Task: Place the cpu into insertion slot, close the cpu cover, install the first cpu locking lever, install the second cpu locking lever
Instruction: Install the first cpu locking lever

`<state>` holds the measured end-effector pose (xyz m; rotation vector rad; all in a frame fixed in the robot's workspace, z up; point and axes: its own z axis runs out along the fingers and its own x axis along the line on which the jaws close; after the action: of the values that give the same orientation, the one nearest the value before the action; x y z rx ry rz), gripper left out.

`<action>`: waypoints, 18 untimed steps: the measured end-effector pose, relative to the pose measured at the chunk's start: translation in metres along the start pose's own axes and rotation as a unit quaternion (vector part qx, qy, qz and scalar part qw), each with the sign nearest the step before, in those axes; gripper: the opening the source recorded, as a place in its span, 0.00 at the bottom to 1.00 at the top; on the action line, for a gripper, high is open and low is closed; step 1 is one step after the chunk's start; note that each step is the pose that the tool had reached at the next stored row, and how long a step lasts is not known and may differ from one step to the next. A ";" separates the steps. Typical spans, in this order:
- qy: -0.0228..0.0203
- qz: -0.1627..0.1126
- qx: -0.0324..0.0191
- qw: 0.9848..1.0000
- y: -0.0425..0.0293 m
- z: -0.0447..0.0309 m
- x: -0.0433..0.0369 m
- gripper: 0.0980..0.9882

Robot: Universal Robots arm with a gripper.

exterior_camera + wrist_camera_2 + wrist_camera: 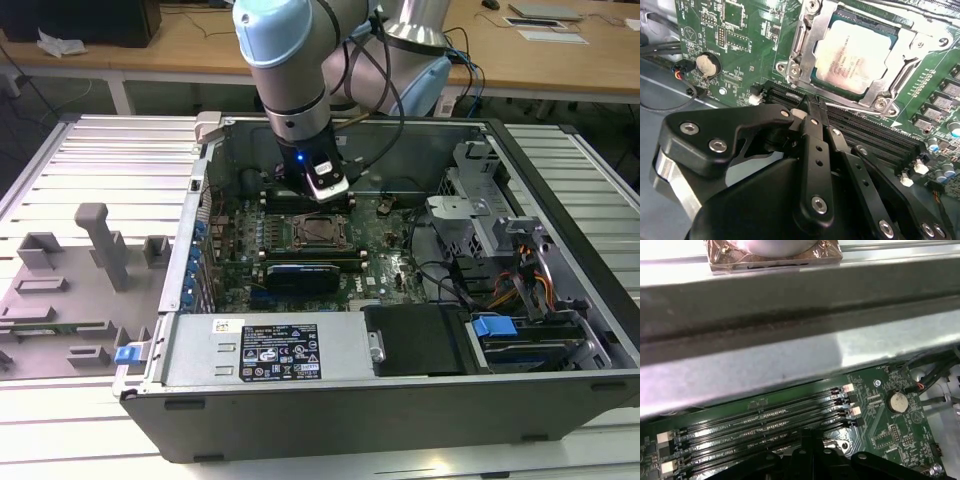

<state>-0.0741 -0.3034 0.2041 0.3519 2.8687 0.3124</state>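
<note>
Hanging low inside the open case (400, 410), the tool (810, 103) is presenting its fingers (816, 145) drawn together to a narrow point, tips meeting. The tips are sitting over the black memory slots (870, 132), at the end of a thin silver lever (865, 110); whether they are pinching that lever cannot be told. The lever is lying along the edge of the slot (786, 67) that faces the memory slots. Just beyond, the cpu (855, 56) is resting seated in the slot, metal top facing up. The cover (807, 30) is lying closed over it, framing the chip on every visible side. The green board (740, 30) is carrying a coin cell (706, 64) well apart from the slot. In the exterior view, the arm (285, 60) is reaching down into the case. The case is standing on a slatted metal desk (100, 150), with grey fixtures (95, 240) lying towards the exterior view's left.
</note>
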 end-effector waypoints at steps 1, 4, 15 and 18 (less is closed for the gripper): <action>0.000 0.000 0.000 1.000 0.0006 0.0002 0.0002 0.01; -0.001 0.002 0.000 1.000 0.0026 0.0010 0.0009 0.01; -0.007 0.015 0.014 1.000 0.0025 0.0062 0.0022 0.01; -0.008 0.018 0.017 1.000 0.0022 0.0074 0.0025 0.01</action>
<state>-0.0741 -0.2993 0.1971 0.4106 2.8574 0.2655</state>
